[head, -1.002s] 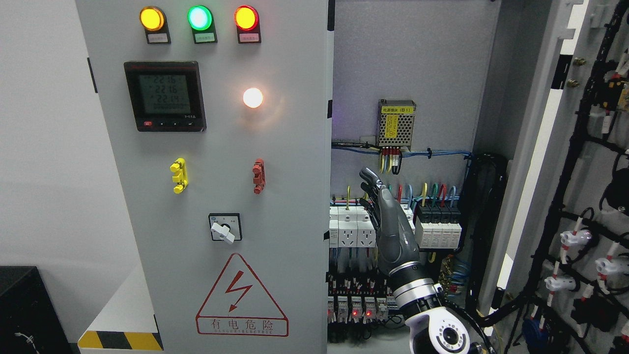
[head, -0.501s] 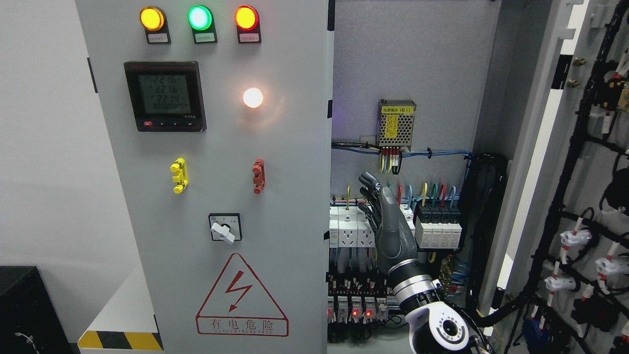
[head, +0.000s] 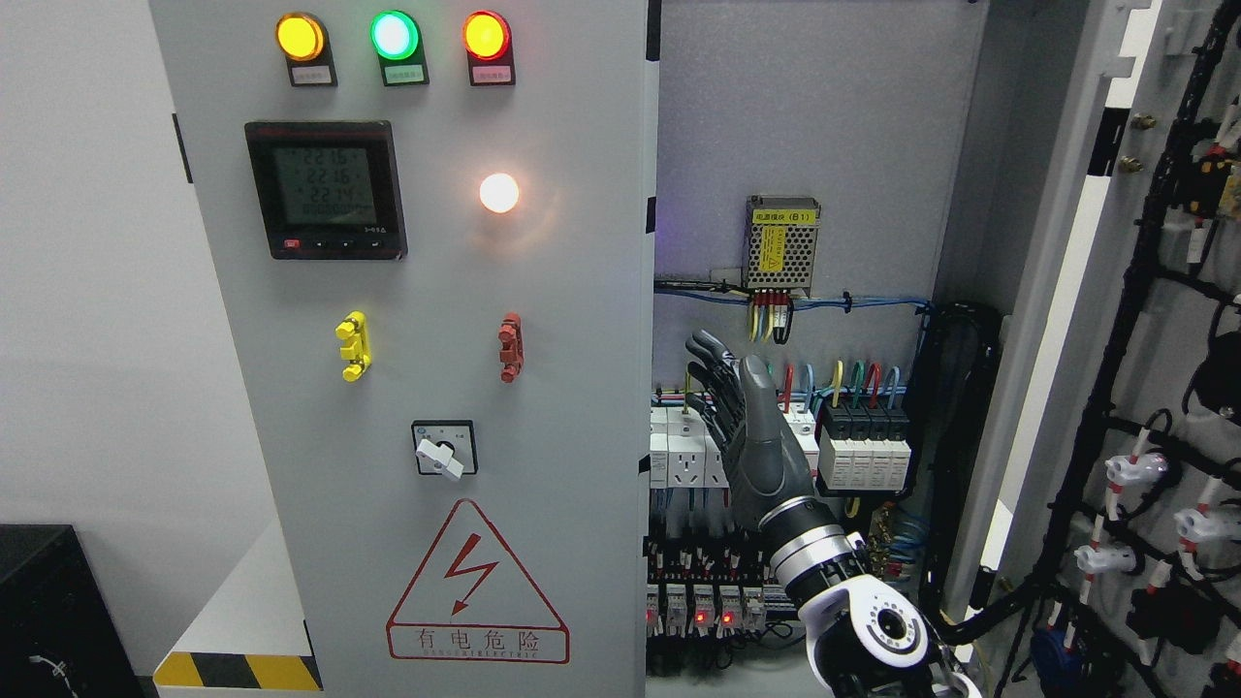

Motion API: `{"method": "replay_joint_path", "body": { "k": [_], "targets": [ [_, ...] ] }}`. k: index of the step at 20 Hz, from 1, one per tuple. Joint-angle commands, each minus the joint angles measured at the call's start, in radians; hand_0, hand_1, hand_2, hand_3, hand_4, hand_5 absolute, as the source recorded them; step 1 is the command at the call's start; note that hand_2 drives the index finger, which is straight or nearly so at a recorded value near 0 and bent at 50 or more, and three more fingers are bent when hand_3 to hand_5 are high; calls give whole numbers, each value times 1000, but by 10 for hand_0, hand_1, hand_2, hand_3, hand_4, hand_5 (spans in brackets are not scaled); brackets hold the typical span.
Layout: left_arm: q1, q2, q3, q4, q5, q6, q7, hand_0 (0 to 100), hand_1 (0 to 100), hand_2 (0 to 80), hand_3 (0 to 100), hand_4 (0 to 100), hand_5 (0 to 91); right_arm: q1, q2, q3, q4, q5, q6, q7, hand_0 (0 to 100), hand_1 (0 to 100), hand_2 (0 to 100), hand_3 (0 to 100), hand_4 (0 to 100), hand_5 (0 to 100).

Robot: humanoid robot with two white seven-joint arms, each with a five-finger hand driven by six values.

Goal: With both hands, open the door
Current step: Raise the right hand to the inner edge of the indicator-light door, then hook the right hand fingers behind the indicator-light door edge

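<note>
Fingers [head: 713,373] of right hand [head: 751,441] spread, empty, just right of closed left door [head: 543,291] edge, no contact.

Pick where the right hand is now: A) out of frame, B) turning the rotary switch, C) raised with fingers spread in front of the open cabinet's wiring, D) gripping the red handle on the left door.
C: the right hand is raised with fingers spread, holding nothing, in front of the white sockets inside the open cabinet.
</note>
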Motion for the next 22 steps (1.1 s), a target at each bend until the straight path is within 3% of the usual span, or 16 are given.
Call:
{"method": "replay_joint_path", "body": {
  "k": [1, 10, 11, 14, 18, 22],
  "targets": [
    [0, 0, 0, -1, 0, 0, 0, 0, 0, 0, 0, 0, 0, -33, -6, -13, 32, -36, 13, 67, 0, 0, 0, 0, 0, 0],
    [0, 0, 0, 1, 0, 0, 0, 0, 0, 0, 0, 0, 0, -39, -23, -23, 46, -125, 13, 81, 0, 0, 0, 0, 0, 0],
    [0, 0, 0, 1, 0, 0, 0, 0, 0, 0, 0, 0, 0, -39, -30, -23, 47, -131, 13, 90, 0, 0, 0, 0, 0, 0],
    [0, 0, 0, 1, 0, 0, 0, 0, 0, 0, 0, 0, 0, -41, -44, -33, 61, -131, 15, 171, 0, 0, 0, 0, 0, 0],
    [0, 0, 0, -1, 0, 0, 0, 0, 0, 0, 0, 0, 0, -61, -57, -45, 90, -131, 16, 187, 0, 0, 0, 0, 0, 0],
    [0, 0, 0, 1, 1, 0, -2, 0, 0, 0, 0, 0, 0, -87, -57, -50, 125, -131, 16, 228, 0, 0, 0, 0, 0, 0]
  ]
}}
